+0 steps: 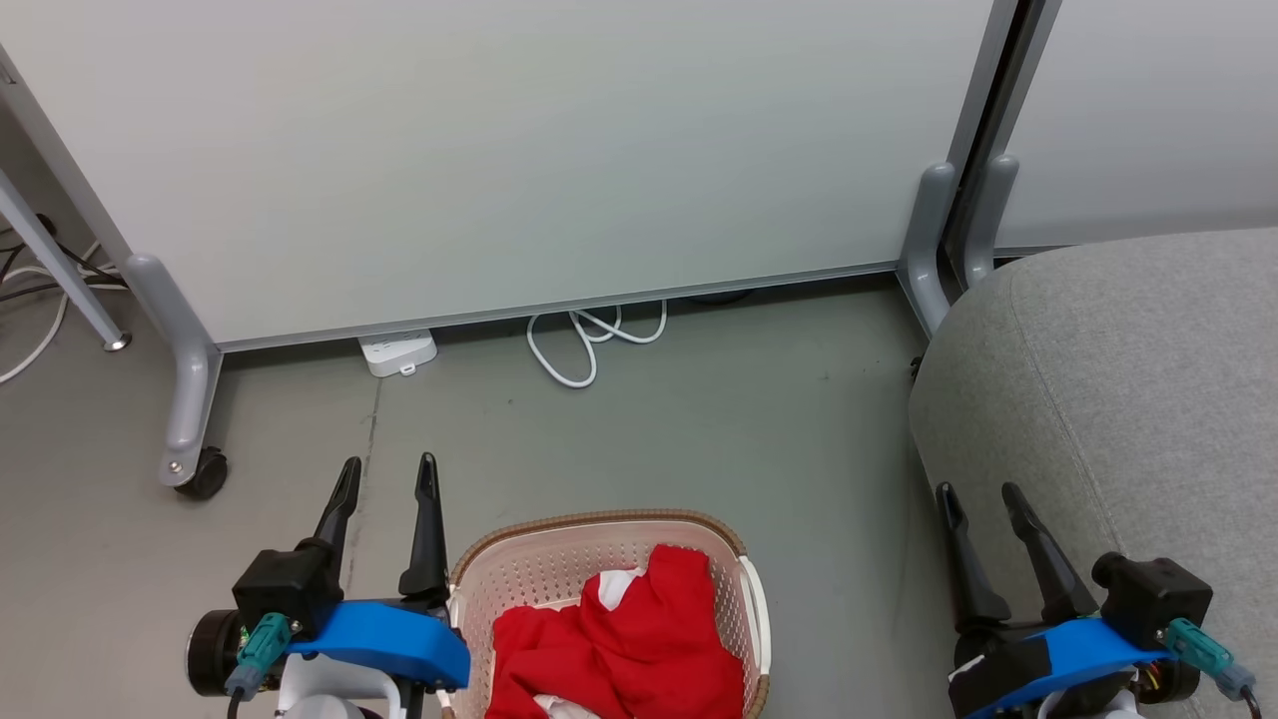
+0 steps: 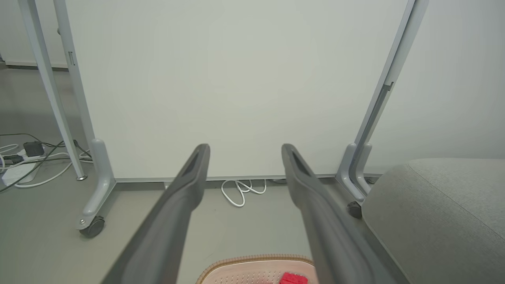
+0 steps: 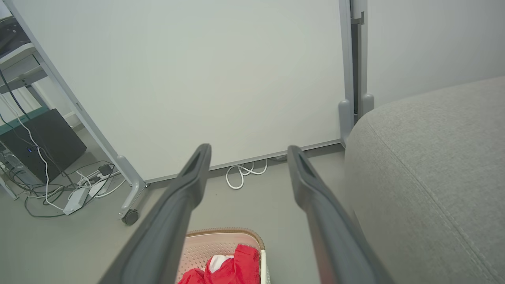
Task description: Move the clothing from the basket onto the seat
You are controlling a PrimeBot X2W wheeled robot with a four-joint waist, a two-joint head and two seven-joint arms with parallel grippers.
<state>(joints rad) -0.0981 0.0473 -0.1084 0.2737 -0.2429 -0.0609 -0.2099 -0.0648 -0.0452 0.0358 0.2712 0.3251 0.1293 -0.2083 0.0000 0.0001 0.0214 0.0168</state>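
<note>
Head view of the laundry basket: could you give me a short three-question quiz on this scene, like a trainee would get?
1. True or false: the red clothing already lies on the grey seat.
2. Where does the basket stand? A) on the seat; B) on the floor, between the two grippers; C) on a shelf.
3. Fill in: the left gripper and the right gripper both have their jaws ____.
Key: 1 false, it is in the basket; 2 B; 3 open, holding nothing.
</note>
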